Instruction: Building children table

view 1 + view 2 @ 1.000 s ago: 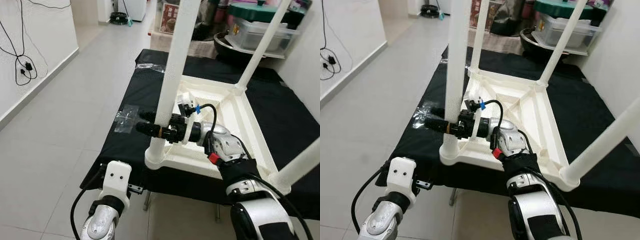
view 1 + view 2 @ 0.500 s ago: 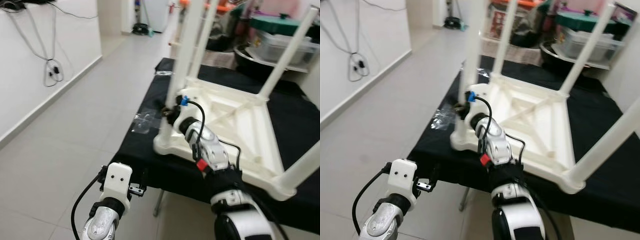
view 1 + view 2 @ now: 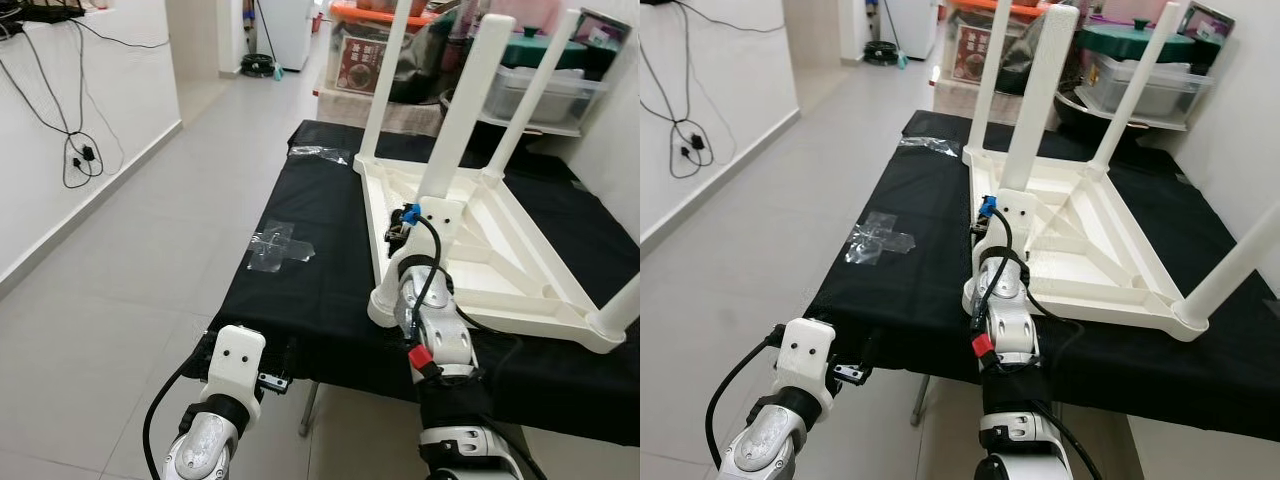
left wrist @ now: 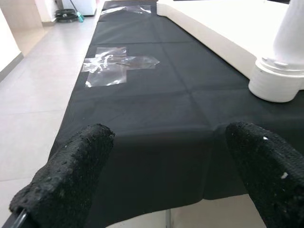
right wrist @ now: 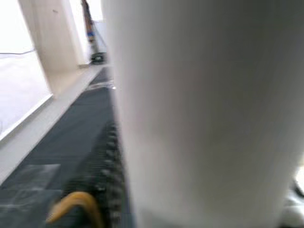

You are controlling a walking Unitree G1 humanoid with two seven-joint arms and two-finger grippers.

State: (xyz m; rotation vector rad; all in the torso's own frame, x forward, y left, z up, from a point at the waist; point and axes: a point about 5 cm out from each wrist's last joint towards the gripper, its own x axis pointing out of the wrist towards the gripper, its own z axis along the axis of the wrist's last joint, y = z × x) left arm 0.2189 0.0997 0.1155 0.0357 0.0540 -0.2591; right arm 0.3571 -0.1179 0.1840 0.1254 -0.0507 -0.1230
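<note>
**Q:** Where is the children's table?

**A:** The white children's table (image 3: 500,245) lies upside down on the black-covered tabletop (image 3: 320,280), its underside frame facing up and its white legs pointing upward. The near-corner leg (image 3: 455,130) rises from a round socket at the tabletop's front edge. A far leg (image 3: 385,75) stands at the back corner, another (image 3: 535,95) beside it, and a fourth (image 3: 620,305) is at the right edge of the head view.

**Q:** Right hand, position and state?

**A:** My right arm reaches forward to the near-corner leg. My right hand (image 3: 402,232) sits partway up that leg, well above the frame. In the right wrist view the leg (image 5: 204,109) is pressed close and blurred, with one black finger (image 5: 111,175) alongside it. I read this as closed around the leg, though the fingertips themselves are hidden behind it.

**Q:** Left hand?

**A:** My left hand (image 4: 161,166) is low at the front edge of the tabletop, fingers (image 4: 71,166) spread wide apart, gripping nothing. It is well apart from the leg socket (image 4: 278,78).

**Q:** Anything else on the cloth?

**A:** A crumpled piece of clear plastic wrap (image 3: 278,243) lies left of the children's table; a second piece (image 3: 320,153) is near the far end.
</note>
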